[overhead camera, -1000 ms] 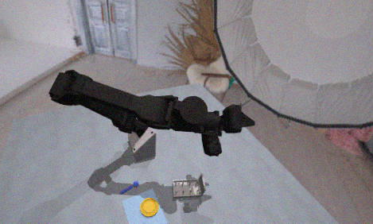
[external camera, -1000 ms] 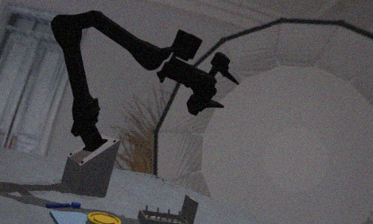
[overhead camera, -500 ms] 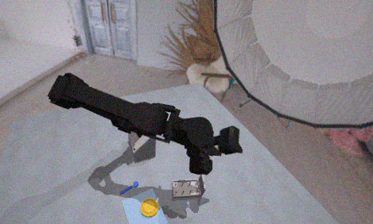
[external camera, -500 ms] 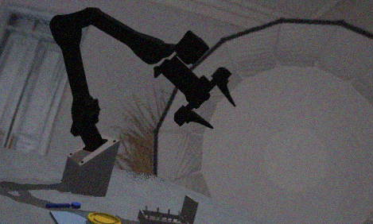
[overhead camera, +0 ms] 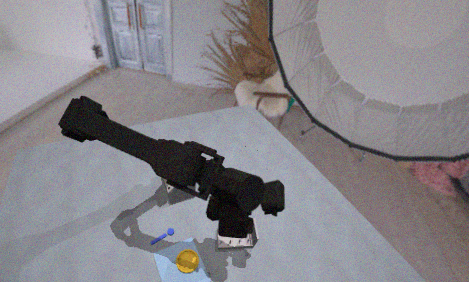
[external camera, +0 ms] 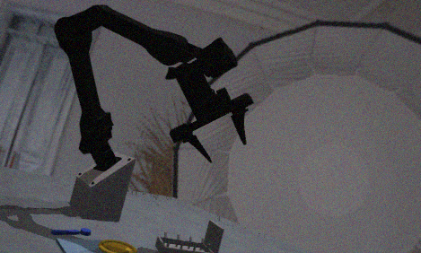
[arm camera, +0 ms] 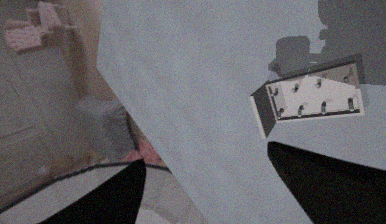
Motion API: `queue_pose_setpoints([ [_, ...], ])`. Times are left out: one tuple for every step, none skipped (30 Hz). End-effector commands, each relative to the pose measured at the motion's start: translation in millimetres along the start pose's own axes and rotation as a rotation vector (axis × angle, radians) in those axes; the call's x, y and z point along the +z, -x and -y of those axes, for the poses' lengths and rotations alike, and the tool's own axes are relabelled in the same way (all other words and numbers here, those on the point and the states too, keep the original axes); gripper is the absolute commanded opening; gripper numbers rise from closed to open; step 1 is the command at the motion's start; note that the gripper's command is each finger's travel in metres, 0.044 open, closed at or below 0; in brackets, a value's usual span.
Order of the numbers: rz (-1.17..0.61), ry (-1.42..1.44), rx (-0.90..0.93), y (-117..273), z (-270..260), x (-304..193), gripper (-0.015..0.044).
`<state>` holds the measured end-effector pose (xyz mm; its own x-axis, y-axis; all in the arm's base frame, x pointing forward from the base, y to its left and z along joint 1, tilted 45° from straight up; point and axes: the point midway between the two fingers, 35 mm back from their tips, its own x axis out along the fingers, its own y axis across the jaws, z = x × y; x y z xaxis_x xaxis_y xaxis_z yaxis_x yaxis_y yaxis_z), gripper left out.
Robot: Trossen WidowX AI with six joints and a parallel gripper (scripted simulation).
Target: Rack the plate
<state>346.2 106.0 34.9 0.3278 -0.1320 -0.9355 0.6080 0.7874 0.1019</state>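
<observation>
The yellow plate lies flat on a light blue mat; it is not visible in the wrist view. The dish rack stands beside it, with short pegs in rows and a tall wall at one end. No plate is in the rack. The arm hides part of the rack in the top view. My gripper is open and empty, high above the table, with its fingers pointing down at a tilt. In the wrist view the rack shows just beyond the right finger.
A blue utensil with a round head lies beside the mat, on the arm base's side. The arm's base block stands farther back. The table has an edge beyond the rack, which also crosses the wrist view.
</observation>
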Motion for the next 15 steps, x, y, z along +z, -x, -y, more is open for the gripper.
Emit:
queue_pose_setpoints([
  [0.013,0.071,-0.094,1.2,17.8,9.6,0.04],
  [0.015,0.091,-0.119,2.2,22.8,12.1,0.04],
  [0.017,0.11,-0.144,3.3,27.7,14.6,0.04],
  [0.018,0.13,-0.169,4.6,32.6,17.0,0.04],
  [0.018,0.15,-0.194,5.9,37.6,19.5,0.04],
  [0.018,0.17,-0.219,7.4,42.5,21.9,0.04],
  [0.017,0.191,-0.244,9.0,47.4,24.3,0.04],
  [0.015,0.211,-0.269,10.8,52.3,26.7,0.04],
  [0.013,0.232,-0.294,12.6,57.1,29.0,0.04],
  [0.01,0.253,-0.318,14.6,62.0,31.3,0.04],
  [0.007,0.275,-0.343,16.7,66.8,33.7,0.04],
  [0.003,0.296,-0.368,18.8,71.6,36.0,0.04],
  [-0.001,0.318,-0.392,21.1,76.3,38.3,0.04],
  [-0.007,0.34,-0.417,23.5,81.0,40.5,0.04],
  [-0.012,0.362,-0.441,26.0,85.7,42.8,0.04],
])
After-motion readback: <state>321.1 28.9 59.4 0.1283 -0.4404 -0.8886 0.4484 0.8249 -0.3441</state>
